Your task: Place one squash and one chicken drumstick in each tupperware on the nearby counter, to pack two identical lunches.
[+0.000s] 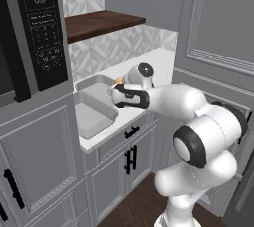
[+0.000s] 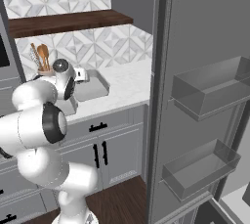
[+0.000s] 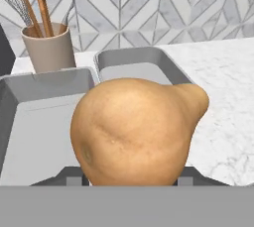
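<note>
Jaws: clamped on the tan, pear-shaped squash (image 3: 136, 132), held up for carrying.
Squash: beside the near grey plastic tupperware (image 3: 34, 122), not yet over it.
Second grey tupperware (image 3: 134, 62): just behind, on the white marbled counter (image 3: 223, 97).
Drumsticks: none visible.

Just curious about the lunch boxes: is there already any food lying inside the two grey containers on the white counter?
No: in the hand view both grey containers show bare floors, while the tan squash sits in front of them.
</note>
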You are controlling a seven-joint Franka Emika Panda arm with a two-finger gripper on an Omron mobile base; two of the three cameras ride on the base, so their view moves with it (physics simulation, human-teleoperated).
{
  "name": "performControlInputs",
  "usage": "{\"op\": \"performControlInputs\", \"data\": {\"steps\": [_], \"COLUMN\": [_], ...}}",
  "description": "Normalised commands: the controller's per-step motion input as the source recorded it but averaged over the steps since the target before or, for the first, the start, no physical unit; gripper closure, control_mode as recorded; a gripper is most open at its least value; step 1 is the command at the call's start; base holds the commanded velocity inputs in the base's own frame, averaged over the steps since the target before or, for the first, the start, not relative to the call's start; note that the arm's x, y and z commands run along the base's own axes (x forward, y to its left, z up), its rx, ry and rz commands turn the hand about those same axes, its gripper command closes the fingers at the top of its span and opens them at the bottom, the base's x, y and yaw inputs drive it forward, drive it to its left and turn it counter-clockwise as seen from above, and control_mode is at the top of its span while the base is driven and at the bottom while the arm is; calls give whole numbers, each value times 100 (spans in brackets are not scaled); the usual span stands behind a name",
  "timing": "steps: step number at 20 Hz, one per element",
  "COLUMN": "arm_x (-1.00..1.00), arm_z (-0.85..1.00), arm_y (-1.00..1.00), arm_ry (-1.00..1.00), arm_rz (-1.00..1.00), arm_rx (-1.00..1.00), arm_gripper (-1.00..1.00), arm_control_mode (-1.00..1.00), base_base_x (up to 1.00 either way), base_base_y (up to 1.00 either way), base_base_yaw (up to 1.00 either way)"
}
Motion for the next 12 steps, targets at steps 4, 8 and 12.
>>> {"op": "performControlInputs", "data": {"steps": [4,8,12], "arm_x": [59,64,65], "arm_z": [-39,-31,-8], "arm_y": [12,9,7], "arm_ry": [0,0,1], "arm_rz": [0,0,0], "arm_rx": [0,0,0], "arm_gripper": [100,100,100], "arm_control_mode": [-100,-100,-100], "base_base_x": [0,0,0], "base_base_y": [0,0,0], "base_base_yaw": [0,0,0]}}
